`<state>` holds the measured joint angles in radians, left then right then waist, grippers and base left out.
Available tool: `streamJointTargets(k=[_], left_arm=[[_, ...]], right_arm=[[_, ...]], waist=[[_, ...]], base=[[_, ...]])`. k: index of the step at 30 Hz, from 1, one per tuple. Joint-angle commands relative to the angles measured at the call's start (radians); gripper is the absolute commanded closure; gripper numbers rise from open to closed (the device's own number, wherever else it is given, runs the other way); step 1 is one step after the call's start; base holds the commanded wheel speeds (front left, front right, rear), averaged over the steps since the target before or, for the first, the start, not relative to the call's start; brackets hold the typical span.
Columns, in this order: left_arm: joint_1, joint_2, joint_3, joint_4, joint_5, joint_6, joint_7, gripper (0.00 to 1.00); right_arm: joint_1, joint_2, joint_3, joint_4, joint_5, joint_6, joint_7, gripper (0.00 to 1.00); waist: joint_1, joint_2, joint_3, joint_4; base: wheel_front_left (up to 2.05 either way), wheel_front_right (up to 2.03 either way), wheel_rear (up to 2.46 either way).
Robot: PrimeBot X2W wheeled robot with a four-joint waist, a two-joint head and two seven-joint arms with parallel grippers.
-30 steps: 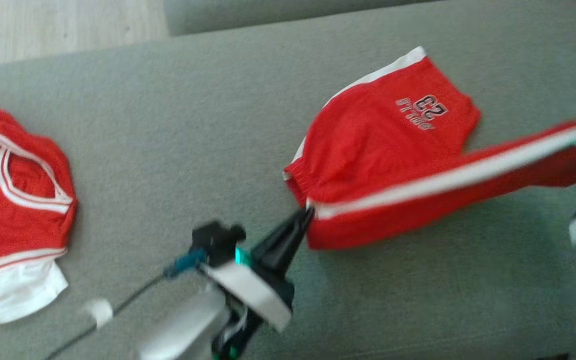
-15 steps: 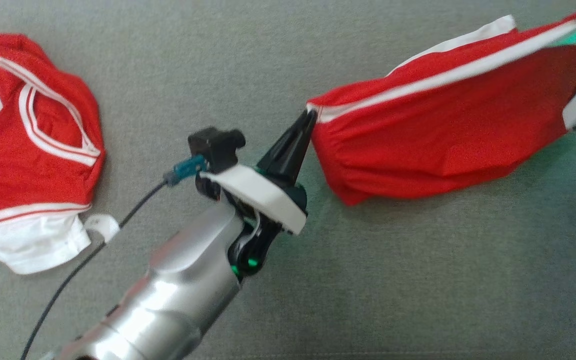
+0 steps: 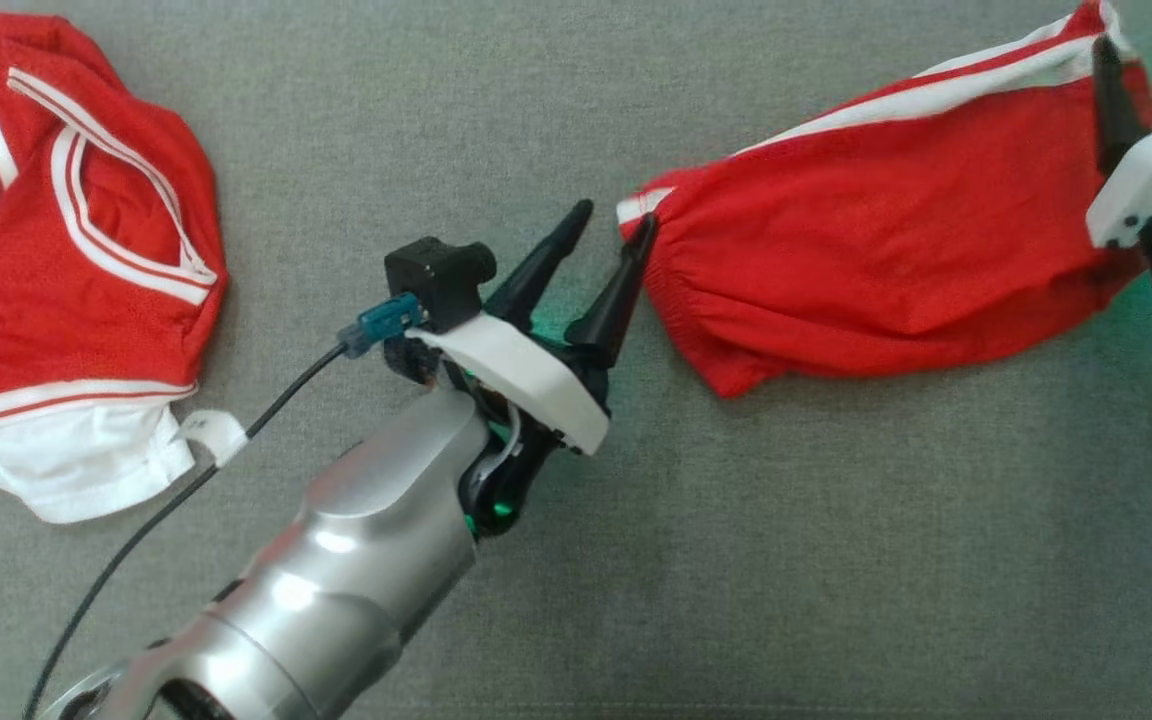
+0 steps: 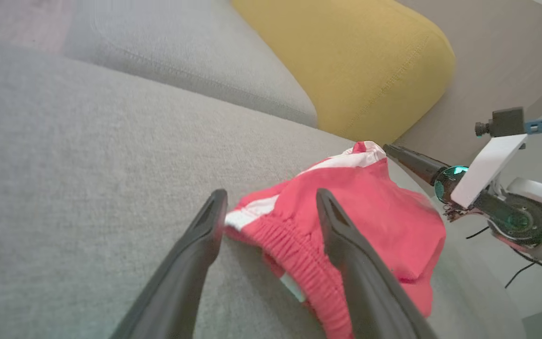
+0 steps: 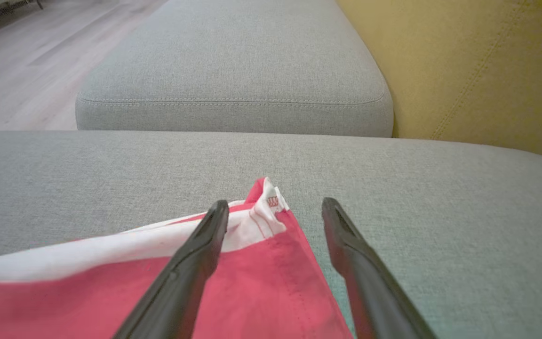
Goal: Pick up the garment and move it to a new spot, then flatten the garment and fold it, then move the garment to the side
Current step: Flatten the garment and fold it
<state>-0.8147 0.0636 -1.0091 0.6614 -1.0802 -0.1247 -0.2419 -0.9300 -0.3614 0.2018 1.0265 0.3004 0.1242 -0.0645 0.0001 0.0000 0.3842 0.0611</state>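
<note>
The garment (image 3: 886,250) is a pair of red shorts with a white side stripe, lying folded lengthwise on the grey cushion (image 3: 736,560). My left gripper (image 3: 616,215) stands open at its waistband end, the elastic edge (image 4: 374,207) lying between and just past the fingers (image 4: 271,193). My right gripper (image 3: 1148,45) is open over the far hem corner, its fingers straddling the red and white corner (image 5: 261,282) in the right wrist view (image 5: 275,202). Neither holds the cloth.
A second red and white jersey (image 3: 66,270) lies crumpled at the left of the cushion. A yellow back cushion (image 5: 478,70) rises behind the seat, with another grey cushion (image 5: 233,70) beyond and wooden floor (image 5: 26,61) past it.
Both grippers were shut on the shorts' ends, holding them stretched above the cushion; both have opened and the shorts lie on it. The head camera has shifted downward.
</note>
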Motion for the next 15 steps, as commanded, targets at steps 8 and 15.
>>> streamJointTargets(k=[8,15], left_arm=[[0.221,0.041,0.352,-0.301,0.423,0.123,-0.019,0.00],[0.456,0.027,0.523,-0.526,0.693,0.175,-0.020,0.00]], right_arm=[[0.087,-0.068,0.084,-0.007,0.160,0.007,0.006,0.00],[0.145,-0.152,0.086,0.036,0.282,0.007,0.054,0.00]], waist=[[-0.0001,0.0000,-0.056,0.013],[-0.0001,0.0000,-0.059,0.085]], base=[[0.00,0.00,0.00],[0.00,0.00,0.00]])
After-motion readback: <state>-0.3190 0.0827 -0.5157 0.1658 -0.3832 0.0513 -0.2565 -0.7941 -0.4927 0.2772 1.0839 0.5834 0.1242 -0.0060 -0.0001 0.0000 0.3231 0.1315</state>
